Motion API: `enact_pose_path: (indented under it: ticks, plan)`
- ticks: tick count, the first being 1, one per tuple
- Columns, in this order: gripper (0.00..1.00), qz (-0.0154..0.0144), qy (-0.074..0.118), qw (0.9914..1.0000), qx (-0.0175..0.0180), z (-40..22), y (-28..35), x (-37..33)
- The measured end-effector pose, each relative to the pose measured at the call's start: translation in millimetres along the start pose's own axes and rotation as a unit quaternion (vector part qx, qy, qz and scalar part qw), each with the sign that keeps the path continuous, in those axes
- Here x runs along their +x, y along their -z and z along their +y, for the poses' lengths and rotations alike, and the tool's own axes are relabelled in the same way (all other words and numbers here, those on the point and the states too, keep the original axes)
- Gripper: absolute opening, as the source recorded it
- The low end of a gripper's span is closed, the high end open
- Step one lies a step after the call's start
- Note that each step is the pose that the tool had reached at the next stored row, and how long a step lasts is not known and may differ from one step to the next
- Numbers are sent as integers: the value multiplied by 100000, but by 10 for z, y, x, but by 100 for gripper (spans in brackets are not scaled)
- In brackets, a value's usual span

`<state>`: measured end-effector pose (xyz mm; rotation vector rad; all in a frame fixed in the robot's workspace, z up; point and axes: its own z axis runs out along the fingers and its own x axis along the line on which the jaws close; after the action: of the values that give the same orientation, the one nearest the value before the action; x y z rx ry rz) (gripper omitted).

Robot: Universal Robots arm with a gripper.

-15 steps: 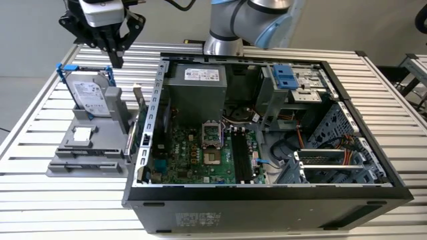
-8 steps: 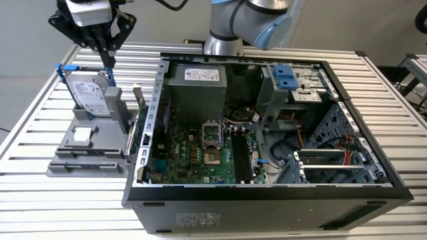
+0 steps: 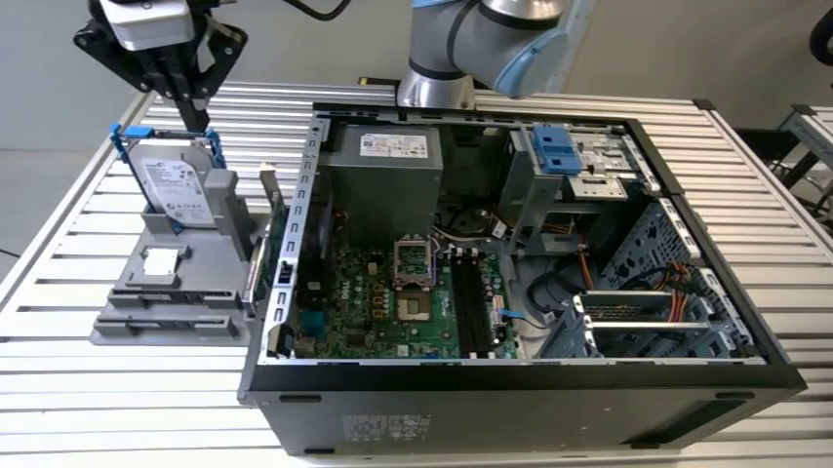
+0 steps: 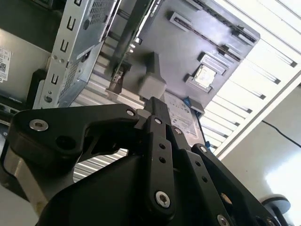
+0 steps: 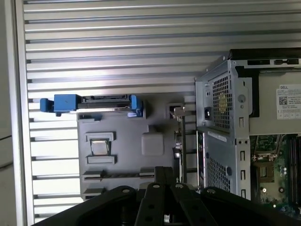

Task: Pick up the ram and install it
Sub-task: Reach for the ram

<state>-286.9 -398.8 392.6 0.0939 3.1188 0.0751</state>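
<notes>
Standing on its long edge, the ram [image 3: 264,229] sits in the slotted clips across the near end of the grey holder [image 3: 170,302], away from the hard drive. The exterior view shows it small and dark, so its chips cannot be made out. The first wrist view shows the same thin strip [image 5: 178,141] from above, clear of the case's perforated metal wall.

The end effector [image 3: 195,117] hangs above the far end of the holder, over the top of the hard drive [image 3: 174,185] in its blue frame. It is apart from the ram and touches nothing. Its fingers look pressed together with nothing between them, and both wrist views agree.

Inside the case, the long black memory slots [image 3: 475,307] on the motherboard [image 3: 377,302] lie empty. The case and the holder both rest on the slatted bench [image 3: 78,390].

The stick is probably very light and stiff along its length, but thin enough to crack or flex if it is twisted. Its smooth flat faces could slip in a loose pinch. The upper long edge stands free of the holder, so the soundest hold would likely be across the two flat faces near mid-length. That keeps the board balanced and its contact edge untouched.
</notes>
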Motion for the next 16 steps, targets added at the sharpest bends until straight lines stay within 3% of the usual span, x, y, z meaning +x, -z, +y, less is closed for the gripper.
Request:
enact_pose_path:
  ticks: [16]
  plan:
    - [0, 9, 134, 100000, -3, -17, 6, 282]
